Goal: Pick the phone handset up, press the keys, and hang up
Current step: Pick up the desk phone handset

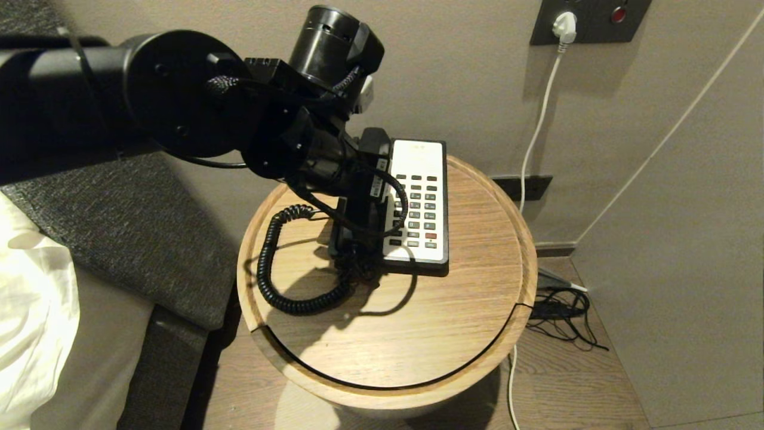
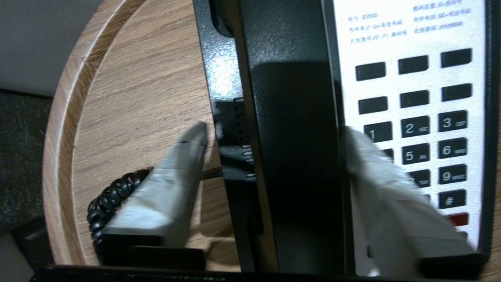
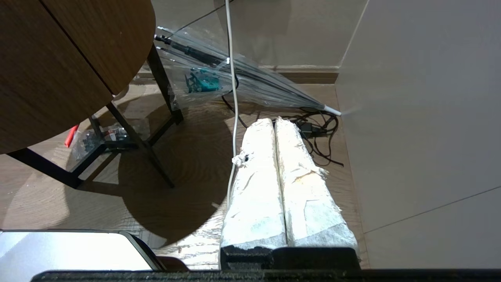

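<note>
Item one: a round wooden side table point(image 1: 418, 322) with a raised rim, standing against a beige wall beside a grey upholstered bed edge point(image 1: 137, 239).

Item two: the phone base point(image 1: 421, 203), black with a white keypad face, lying toward the far middle of the tabletop. In the left wrist view we read the digit keys and a hash key on it.

Item three: the phone handset point(image 2: 291, 156), long and black, resting in the cradle along the left side of the base. In the head view our left arm covers most of it. Its black coiled cord point(image 1: 271, 269) loops out over the left part of the table and curves back to the near end of the phone.

Item four: our left gripper point(image 2: 274, 137), reaching down over the phone from the left. Its pale fingers point(image 2: 180, 164) stand apart, one on each side of the handset: one over the bare wood to the left, the other over the keypad to the right. Whether either finger touches the handset we cannot tell.

Item five: our right gripper point(image 3: 276, 129), hanging low beside the table over the wooden floor, its two wrapped fingers pressed together with nothing between them.

Item six: a white cable point(image 1: 540, 125) running down the wall from a plug point(image 1: 564, 25) in a dark wall plate.
</note>
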